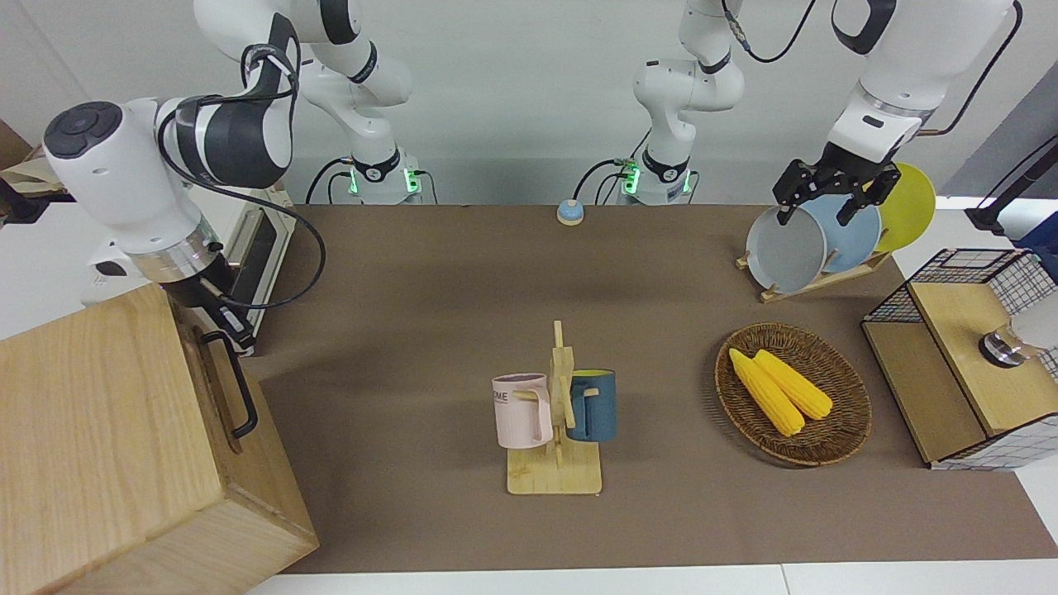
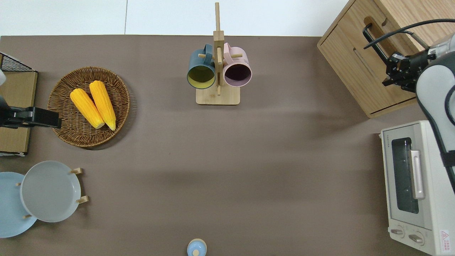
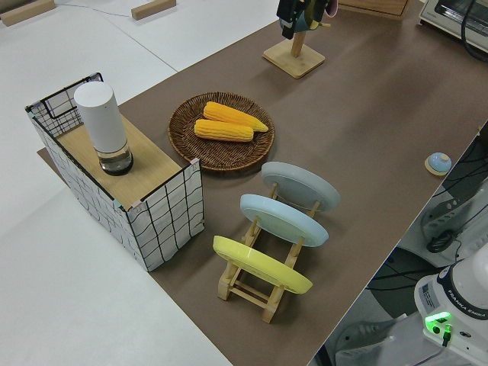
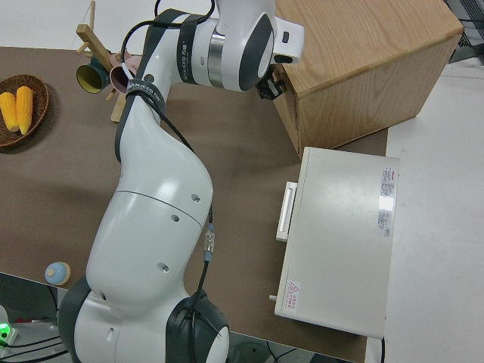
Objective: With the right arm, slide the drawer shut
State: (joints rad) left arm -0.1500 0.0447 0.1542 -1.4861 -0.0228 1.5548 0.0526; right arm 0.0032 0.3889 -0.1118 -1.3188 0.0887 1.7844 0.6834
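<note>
The drawer [image 1: 213,388] sits pushed in, its front flush with the big light-wood cabinet [image 1: 99,430] at the right arm's end of the table. Its black loop handle [image 1: 241,388] stands out from the front and also shows in the overhead view [image 2: 374,41]. My right gripper [image 1: 230,325] is at the end of the handle nearer to the robots, close against the drawer front; it shows in the overhead view [image 2: 391,71] too. The left arm is parked.
A white toaster oven [image 2: 408,185] stands beside the cabinet, nearer to the robots. A mug rack [image 1: 555,413] stands mid-table. A basket with corn [image 1: 793,392], a plate rack [image 1: 818,240] and a wire-mesh box [image 1: 967,355] are toward the left arm's end.
</note>
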